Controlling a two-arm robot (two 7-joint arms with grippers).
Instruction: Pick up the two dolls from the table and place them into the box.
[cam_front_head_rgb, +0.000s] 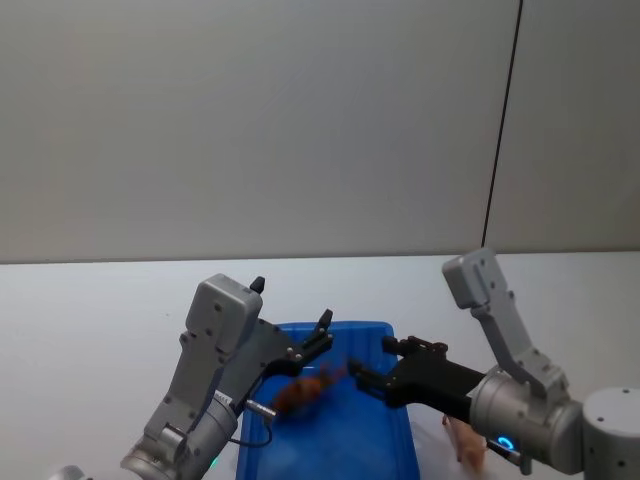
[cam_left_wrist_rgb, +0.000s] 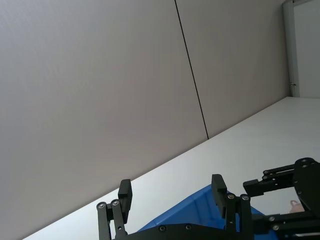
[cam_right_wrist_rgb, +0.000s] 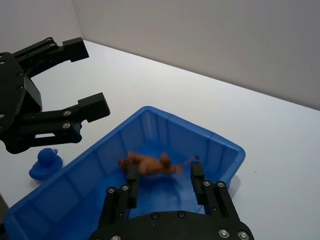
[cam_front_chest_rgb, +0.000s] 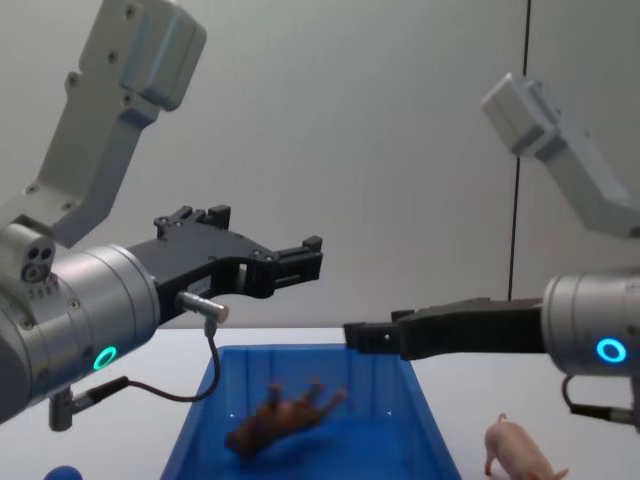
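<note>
The brown lion doll (cam_front_head_rgb: 305, 392) is inside the blue box (cam_front_head_rgb: 340, 327), tilted with its legs up and blurred, and neither gripper touches it. From the front the lion (cam_front_chest_rgb: 285, 415) sits low between the box walls (cam_front_chest_rgb: 198, 425). My right gripper (cam_front_head_rgb: 374, 360) hangs open just above it, and in the right wrist view the lion (cam_right_wrist_rgb: 150, 164) lies beyond its open fingers. My left gripper (cam_front_head_rgb: 292, 304) is open and empty over the box's left side. The pink pig doll (cam_front_chest_rgb: 520, 452) stands on the white table (cam_front_chest_rgb: 470, 400) to the right of the box.
A small blue round-topped object (cam_right_wrist_rgb: 47, 162) rests on the table left of the box, also low at the chest view's edge (cam_front_chest_rgb: 62, 473). A grey wall stands behind the table. Both arms crowd the space over the box.
</note>
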